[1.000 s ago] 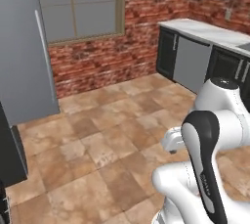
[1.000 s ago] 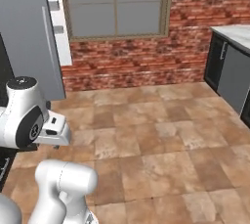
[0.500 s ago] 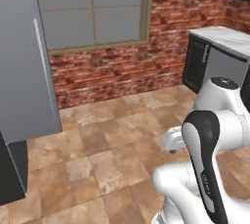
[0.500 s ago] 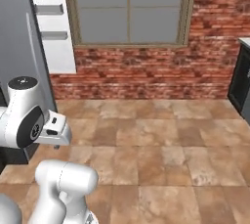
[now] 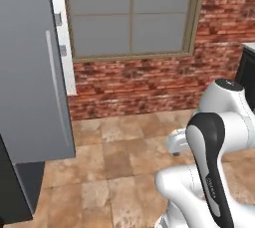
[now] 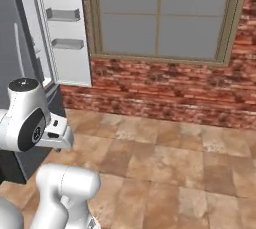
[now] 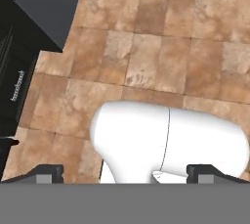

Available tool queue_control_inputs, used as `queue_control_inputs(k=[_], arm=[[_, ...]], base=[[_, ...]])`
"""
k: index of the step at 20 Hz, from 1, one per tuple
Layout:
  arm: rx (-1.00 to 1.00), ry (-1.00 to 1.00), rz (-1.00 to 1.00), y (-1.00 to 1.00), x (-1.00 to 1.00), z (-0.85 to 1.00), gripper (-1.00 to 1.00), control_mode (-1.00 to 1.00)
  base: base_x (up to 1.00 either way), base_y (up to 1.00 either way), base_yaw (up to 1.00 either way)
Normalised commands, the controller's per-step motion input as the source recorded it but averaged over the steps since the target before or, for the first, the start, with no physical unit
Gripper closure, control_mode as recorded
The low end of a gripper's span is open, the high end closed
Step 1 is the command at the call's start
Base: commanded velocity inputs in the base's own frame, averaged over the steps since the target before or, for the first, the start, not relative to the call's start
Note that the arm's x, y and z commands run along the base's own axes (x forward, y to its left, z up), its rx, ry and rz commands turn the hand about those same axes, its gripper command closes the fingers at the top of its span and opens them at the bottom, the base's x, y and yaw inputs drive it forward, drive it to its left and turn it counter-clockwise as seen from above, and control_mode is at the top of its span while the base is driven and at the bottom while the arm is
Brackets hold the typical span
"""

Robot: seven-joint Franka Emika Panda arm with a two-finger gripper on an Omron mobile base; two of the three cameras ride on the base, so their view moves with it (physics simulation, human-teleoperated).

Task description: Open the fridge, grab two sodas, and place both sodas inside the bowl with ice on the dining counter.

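- The fridge (image 5: 30, 72) fills the left of the left base view, its grey door face ending in a sharp edge; bare tiled floor (image 5: 119, 157) lies open centre frame.
- Right base view: the door's white inner side with shelves (image 6: 62, 28), upper left.
- Hand view: gripper (image 7: 124, 171) at the bottom, finger tips spread wide, holding nothing.

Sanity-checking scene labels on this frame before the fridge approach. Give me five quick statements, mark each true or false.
1. One door of the tall matte grey fridge stands open, showing white door shelves. True.
2. The gripper holds a pink bottle. False: its fingers are wide apart with nothing between them.
3. A large window sits above the red brick wall. True.
4. The floor is white marble. False: it is brown stone tile.
5. The hand camera looks at the ceiling. False: it looks down at the floor.
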Motion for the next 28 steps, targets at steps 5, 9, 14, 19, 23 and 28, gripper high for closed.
queue_control_inputs(k=[5,9,14,19,23,28], arm=[[0.0,0.0,0.0,0.0,0.0,0.0,-1.0,1.0],[0.0,0.0,0.0,0.0,0.0,0.0,-1.0,1.0],[0.0,0.0,0.0,0.0,0.0,0.0,-1.0,1.0],[0.0,0.0,0.0,0.0,0.0,0.0,-1.0,1.0],[0.0,0.0,0.0,0.0,0.0,0.0,-1.0,1.0],[0.0,0.0,0.0,0.0,0.0,0.0,-1.0,1.0]], base=[[0.9,-0.36,0.44],[0.55,-0.51,0.44],[0.24,-0.72,0.39],[0.33,-0.69,0.39],[0.48,-0.63,0.4],[0.59,-0.54,0.43]])
